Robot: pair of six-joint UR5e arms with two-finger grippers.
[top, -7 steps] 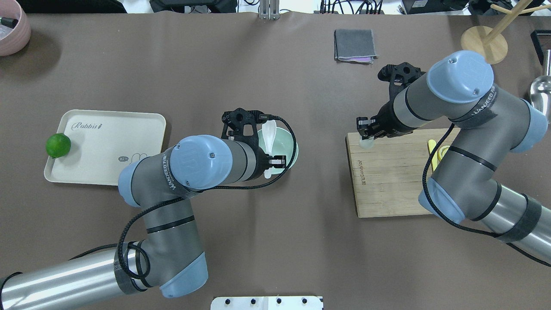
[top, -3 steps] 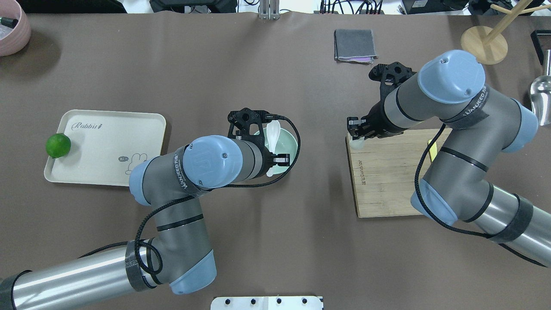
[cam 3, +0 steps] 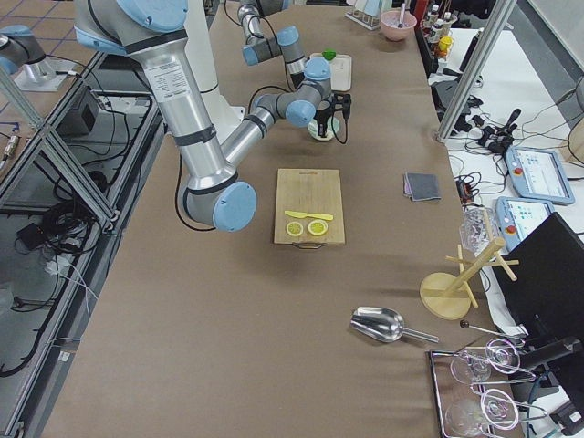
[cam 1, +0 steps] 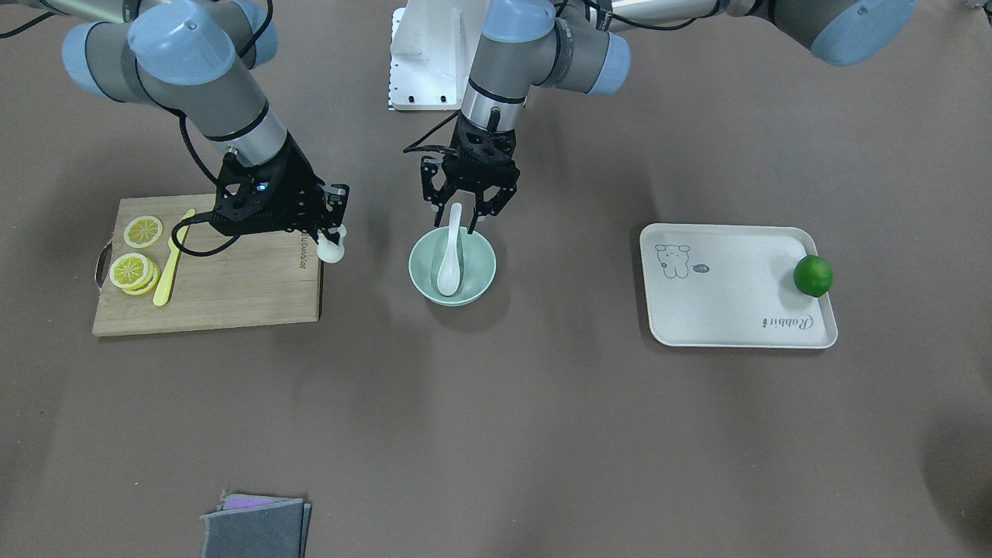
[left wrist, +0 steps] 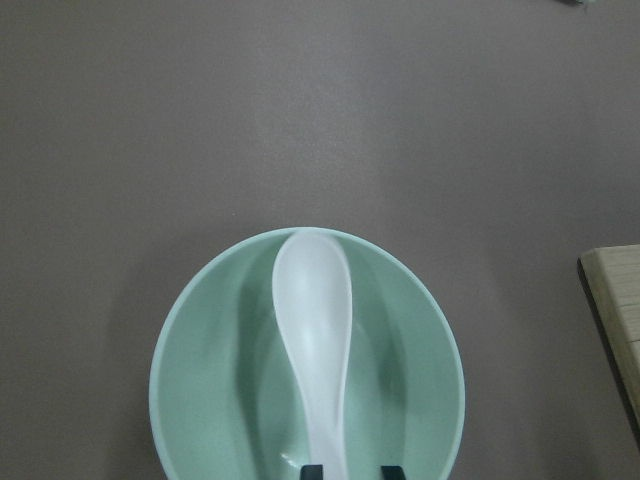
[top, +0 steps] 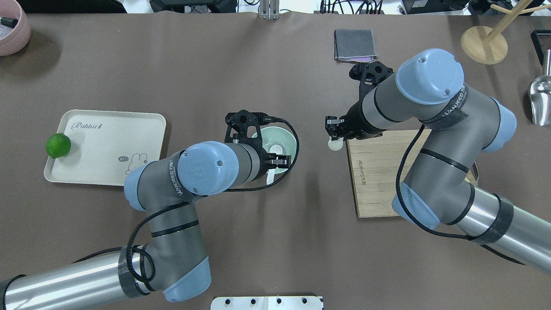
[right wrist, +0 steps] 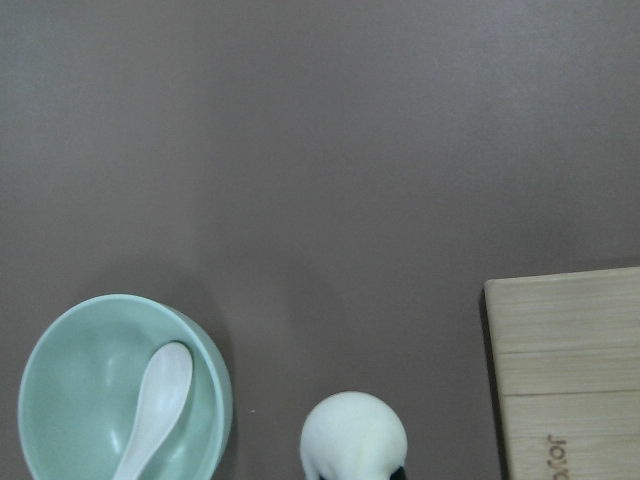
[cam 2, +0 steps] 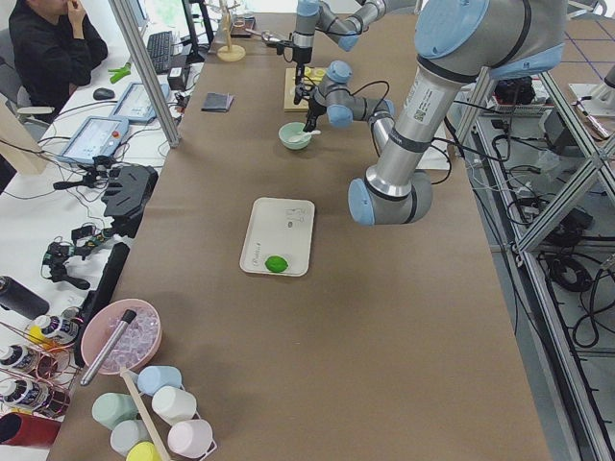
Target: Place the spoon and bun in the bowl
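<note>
The mint-green bowl (cam 1: 419,267) stands mid-table; it also shows in the overhead view (top: 286,134). The white spoon (cam 1: 449,265) lies in it, scoop down, handle leaning on the rim toward the robot. My left gripper (cam 1: 456,225) hangs over the handle with fingers spread, a gap showing beside the handle in the left wrist view (left wrist: 352,470). My right gripper (top: 335,138) is shut on the white bun (top: 335,145) and holds it above the table, just off the cutting board's edge, right of the bowl. The right wrist view shows the bun (right wrist: 353,438) and bowl (right wrist: 60,360).
A wooden cutting board (top: 383,172) carries lemon slices (cam 1: 136,263) and a yellow knife (cam 1: 170,260). A cream tray (top: 107,146) with a lime (top: 58,145) lies on the left. A grey cloth (top: 355,44), wooden stand (top: 484,44) and metal scoop (top: 540,101) sit farther back.
My right gripper has carried the bun leftward off the cutting board toward the bowl. My left gripper has opened and let go of the spoon in the bowl.
</note>
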